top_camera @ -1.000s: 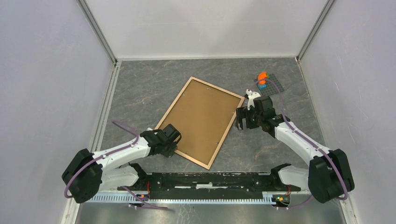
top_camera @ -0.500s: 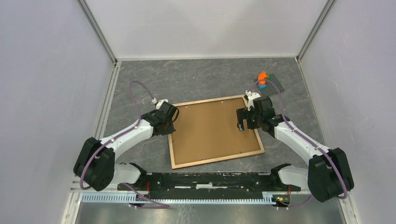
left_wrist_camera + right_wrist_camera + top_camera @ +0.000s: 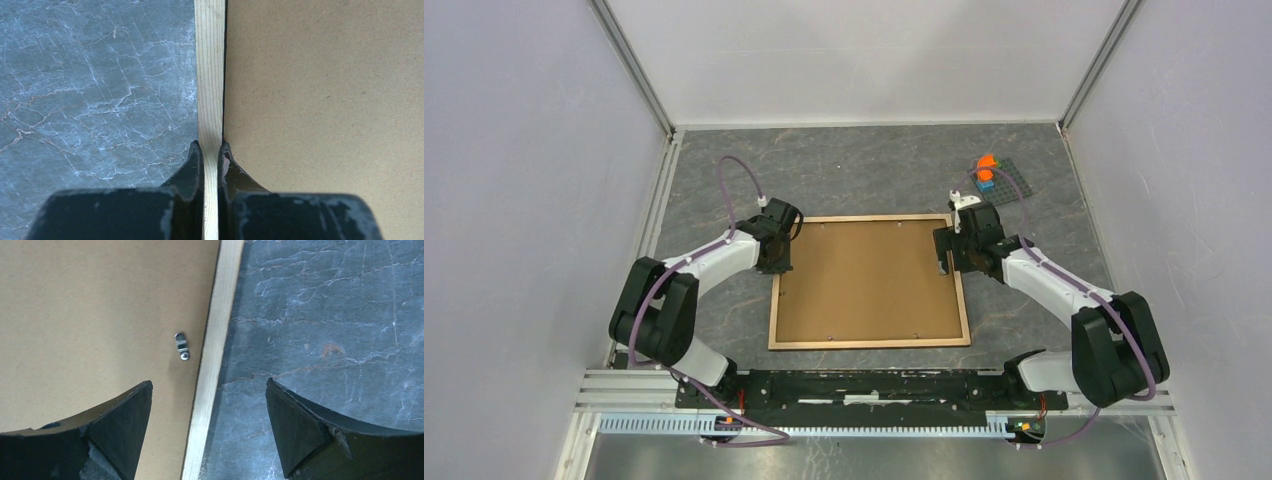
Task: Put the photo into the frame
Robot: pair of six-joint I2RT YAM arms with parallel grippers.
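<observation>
The frame (image 3: 869, 343) lies flat on the grey table with its light wood rim up, square to the table edges. A plain brown backing panel (image 3: 869, 280) fills it. The photo is not in view. My left gripper (image 3: 778, 264) is shut on the left rim near the far left corner; in the left wrist view the gripper (image 3: 210, 147) pinches the rim (image 3: 210, 75) beside the panel (image 3: 325, 90). My right gripper (image 3: 943, 262) is open over the right rim near the far right corner. In the right wrist view the gripper (image 3: 209, 387) straddles the rim (image 3: 220, 325) without touching it.
A small grey studded plate with an orange piece (image 3: 997, 178) sits at the back right, just beyond my right gripper. A small metal clip (image 3: 182, 346) sits on the panel (image 3: 90, 315) near the right rim. Walls close in on three sides.
The frame has swung clockwise from a slant to lie square. My left gripper moved away and left, holding the rim. My right gripper stayed near the far right corner.
</observation>
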